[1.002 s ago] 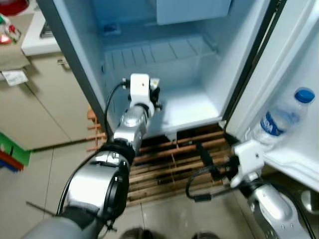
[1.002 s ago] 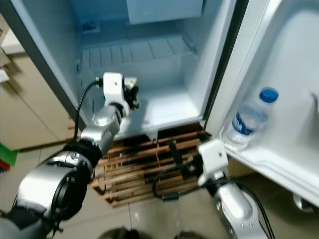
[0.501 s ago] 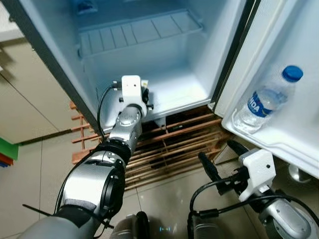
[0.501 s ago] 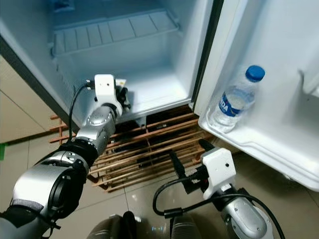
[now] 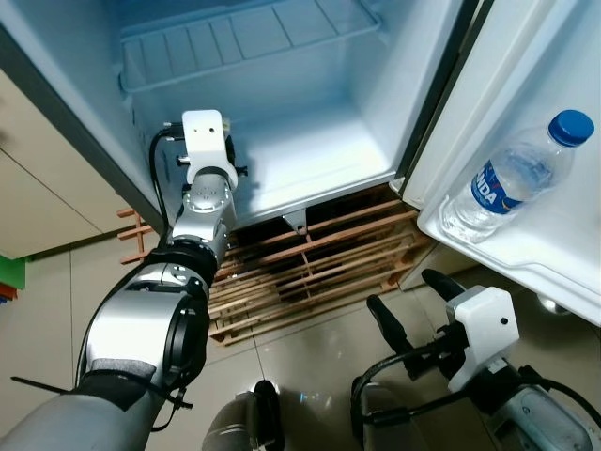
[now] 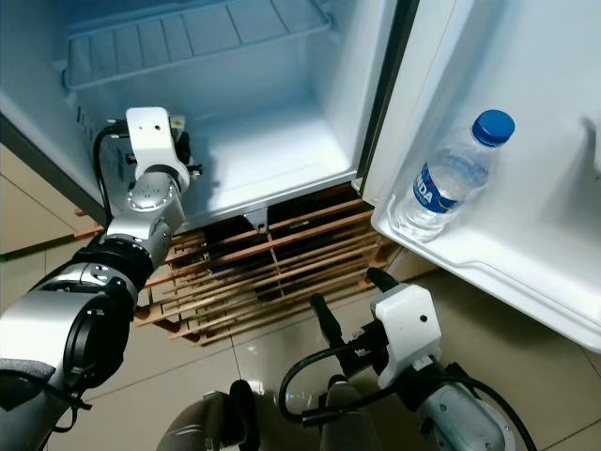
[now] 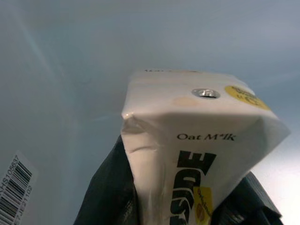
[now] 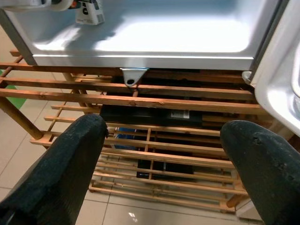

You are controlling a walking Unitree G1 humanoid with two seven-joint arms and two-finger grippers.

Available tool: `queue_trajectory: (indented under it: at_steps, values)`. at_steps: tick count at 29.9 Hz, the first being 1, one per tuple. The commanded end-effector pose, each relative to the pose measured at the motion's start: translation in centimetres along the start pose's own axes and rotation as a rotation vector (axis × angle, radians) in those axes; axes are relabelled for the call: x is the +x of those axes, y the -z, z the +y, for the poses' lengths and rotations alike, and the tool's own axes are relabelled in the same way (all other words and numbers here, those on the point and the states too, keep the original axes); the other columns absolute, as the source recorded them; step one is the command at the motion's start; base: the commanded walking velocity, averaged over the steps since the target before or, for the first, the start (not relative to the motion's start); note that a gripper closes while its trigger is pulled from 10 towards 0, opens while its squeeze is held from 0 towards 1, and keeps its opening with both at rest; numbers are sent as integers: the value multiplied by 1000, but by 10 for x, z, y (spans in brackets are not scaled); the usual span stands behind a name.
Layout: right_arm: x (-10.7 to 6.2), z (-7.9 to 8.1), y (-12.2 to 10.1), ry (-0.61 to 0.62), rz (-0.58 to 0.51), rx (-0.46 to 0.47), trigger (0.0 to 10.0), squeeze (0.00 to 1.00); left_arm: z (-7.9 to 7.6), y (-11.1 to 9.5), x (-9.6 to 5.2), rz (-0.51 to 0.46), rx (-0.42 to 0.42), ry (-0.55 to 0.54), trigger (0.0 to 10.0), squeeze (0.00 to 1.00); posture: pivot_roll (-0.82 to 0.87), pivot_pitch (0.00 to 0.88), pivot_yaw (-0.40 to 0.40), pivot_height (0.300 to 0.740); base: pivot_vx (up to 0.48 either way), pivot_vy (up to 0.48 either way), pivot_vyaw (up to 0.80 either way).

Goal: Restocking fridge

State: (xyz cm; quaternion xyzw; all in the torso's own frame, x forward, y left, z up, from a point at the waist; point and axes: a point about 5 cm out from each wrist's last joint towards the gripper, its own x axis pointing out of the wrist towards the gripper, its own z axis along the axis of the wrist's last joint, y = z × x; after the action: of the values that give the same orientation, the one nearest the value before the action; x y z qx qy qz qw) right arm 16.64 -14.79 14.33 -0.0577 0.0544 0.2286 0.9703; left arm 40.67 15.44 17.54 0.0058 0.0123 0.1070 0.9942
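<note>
**One carton in the grip, one bottle stowed: release risk**

One oat milk carton (image 7: 197, 154) was pinched between the left gripper (image 7: 178, 206) fingers, just above the fridge floor (image 5: 310, 155), close to the left wall. Likely risks: a tilted release could topple the carton; release too near the lip could drop it onto the wooden rack (image 5: 310, 263) below.

The right gripper (image 8: 164, 159) was spread wide, holding nothing, low in front of the rack, fridge door (image 6: 526, 113) beside it.

Count: cartons 1; water bottle (image 5: 512, 178) 1, upright in door shelf; grippers 2; wire shelf (image 5: 235, 38) 1, beyond the carton.
</note>
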Motion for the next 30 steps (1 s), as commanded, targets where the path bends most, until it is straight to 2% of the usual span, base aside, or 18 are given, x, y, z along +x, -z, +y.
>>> queue_trajectory:
  at_steps: [1, 3, 4, 5, 9, 13, 18, 23, 30]
  values:
    - [-2, 4, -1, -9, 6, 10, 10000, 145, 13, 23, -3, 110, 29, -63, 10000, 0, -342, 308, 76, 740, 0, 0, 0]
    - [-2, 5, -1, -10, 7, 10, 10000, 145, 14, 25, -4, 124, 30, -77, 10000, 0, -342, 308, 76, 740, 0, 0, 0]
    - [-1, 5, -1, -9, 5, 10, 10000, 149, 16, 27, -4, 146, -15, -91, 10000, 851, -342, 306, 78, 740, 0, 0, 0]
    - [0, 4, -1, -9, 3, 10, 10000, 145, 17, 29, -4, 161, -46, -103, 10000, 1000, -342, 304, 77, 740, 0, 0, 0]
    - [4, 8, -7, -35, -26, 7, 10000, 145, 21, 31, -5, 173, -66, -145, 10000, 1000, -344, 300, 76, 740, 0, 0, 0]
    - [8, 10, -14, -86, -51, -11, 10000, 145, 20, 30, -5, 178, -72, -150, 10000, 1000, -341, 292, 70, 740, 0, 0, 0]
    - [9, 8, -15, -84, -58, -15, 10000, 145, 19, 30, -5, 174, -72, -146, 10000, 1000, -337, 289, 69, 740, 0, 0, 0]
    - [10, 3, -15, -73, -62, -22, 10000, 149, 13, 16, -1, 133, -40, -118, 10000, 1000, -328, 282, 76, 740, 0, 0, 0]
    - [14, 0, -11, -70, -54, -21, 10000, 153, 3, 18, -5, 136, -67, -99, 10000, 1000, -296, 267, 69, 740, 0, 0, 0]
